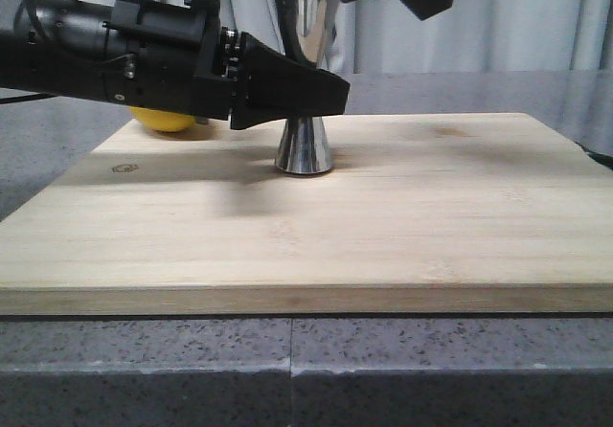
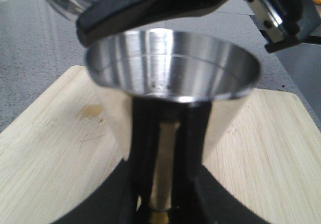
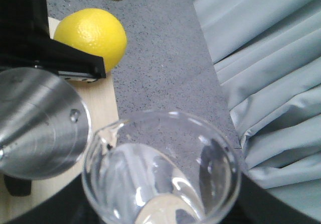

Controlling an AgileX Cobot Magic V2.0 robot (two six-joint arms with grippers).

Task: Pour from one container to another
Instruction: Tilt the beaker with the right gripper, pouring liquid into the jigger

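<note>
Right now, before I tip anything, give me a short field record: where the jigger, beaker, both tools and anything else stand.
jigger: steel jigger upright on the wooden board
left tool: left tool closed around the jigger's waist
beaker: clear glass beaker held in the right tool, raised beside the jigger's rim, spout toward it
beaker contents: cannot tell
jigger contents: no liquid visible in the cup
other: lemon at the board's far left edge

Jigger [image 1: 305,145] stands on board [image 1: 431,216] (lemon [image 1: 165,120] behind, left).
</note>
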